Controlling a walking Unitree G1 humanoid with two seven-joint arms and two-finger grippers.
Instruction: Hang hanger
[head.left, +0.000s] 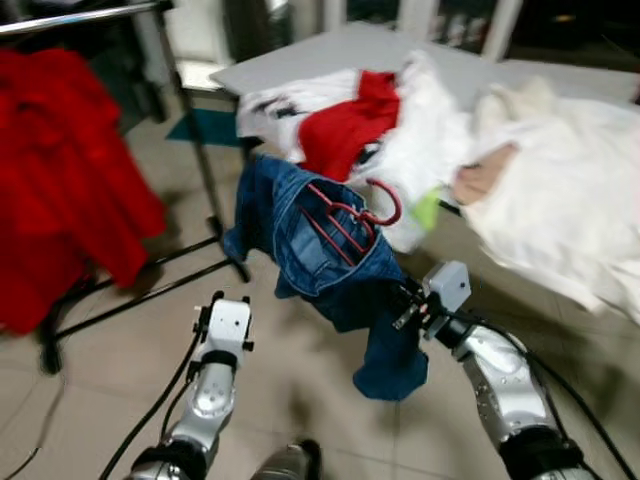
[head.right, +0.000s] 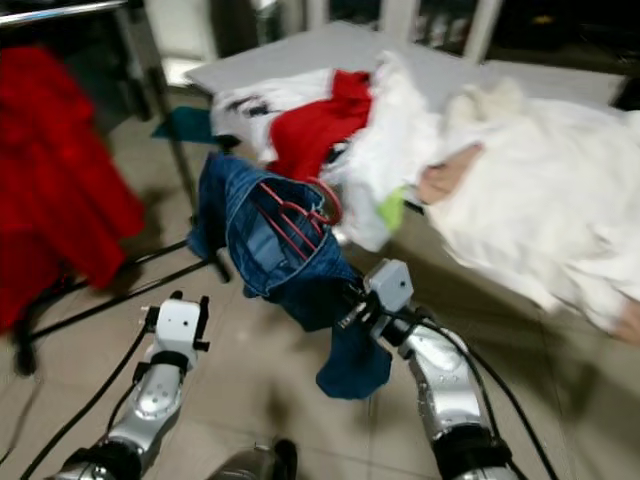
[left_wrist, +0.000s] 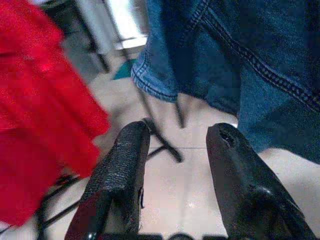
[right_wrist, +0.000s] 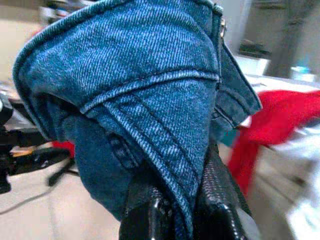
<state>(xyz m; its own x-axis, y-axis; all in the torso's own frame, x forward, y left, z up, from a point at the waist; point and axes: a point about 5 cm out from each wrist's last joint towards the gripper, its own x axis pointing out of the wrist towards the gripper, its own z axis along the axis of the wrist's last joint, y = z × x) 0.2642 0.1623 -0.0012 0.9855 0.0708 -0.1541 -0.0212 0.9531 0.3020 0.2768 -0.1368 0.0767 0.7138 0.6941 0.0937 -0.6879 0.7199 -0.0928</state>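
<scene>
Right gripper (head.left: 408, 303) at centre-right of the frame, clamped narrow on a fold of jeans (head.left: 320, 250); in the right wrist view denim (right_wrist: 150, 100) pinched between both black fingers (right_wrist: 220, 200). Jeans held up off the tiled floor (head.left: 300, 400), draped over a red hanger (head.left: 345, 215) with its hook (head.left: 388, 205) curling toward the upper right, close against the clothes pile. Left gripper (head.left: 222, 305) at lower left, well above the floor, spread wide and holding nothing; in the left wrist view fingers (left_wrist: 120, 170) well apart, jeans hem (left_wrist: 155, 85) beyond them and untouched. Red garment (head.left: 60, 170) hanging at the far left from a rack rail (head.left: 80, 18) along the upper left edge, dark rack legs (head.left: 150, 280) splayed on the floor beneath. Grey table (head.left: 330, 50) across the top centre, heaped with white clothes (head.left: 560, 180) and a red top (head.left: 345, 125). Head views blurred; fine detail of the hanger hard to make out.
</scene>
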